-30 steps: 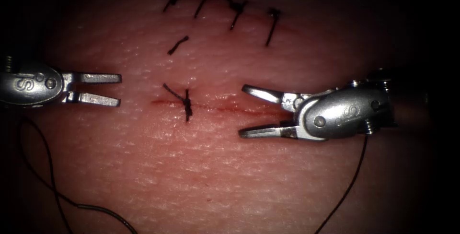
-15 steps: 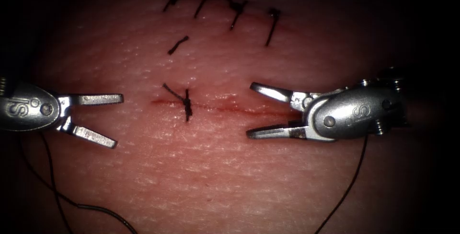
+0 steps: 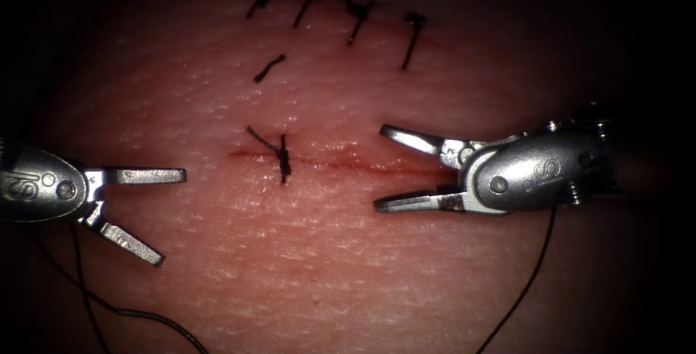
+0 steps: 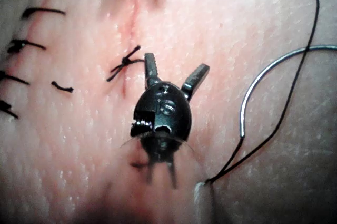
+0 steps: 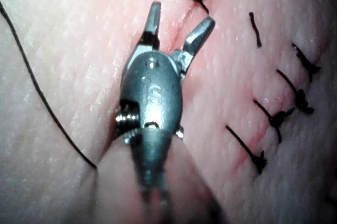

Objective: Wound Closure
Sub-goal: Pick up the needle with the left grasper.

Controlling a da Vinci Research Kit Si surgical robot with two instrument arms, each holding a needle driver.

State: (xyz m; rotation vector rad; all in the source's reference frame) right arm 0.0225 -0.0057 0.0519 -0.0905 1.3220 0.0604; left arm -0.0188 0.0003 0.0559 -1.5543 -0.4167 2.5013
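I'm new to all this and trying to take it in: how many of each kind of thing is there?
Pincers, open, empty: 2, left, right
Curved needle, lying loose on the tissue: 1
Knotted stitches: 5, one on the cut
Loose thread snippet: 1
Total: 9

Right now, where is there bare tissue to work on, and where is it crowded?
Bare: the tissue below the cut, between the two thread strands. Crowded: the knot, between the open, empty left tool and right tool; old stitches above. The needle lies free on the tissue.
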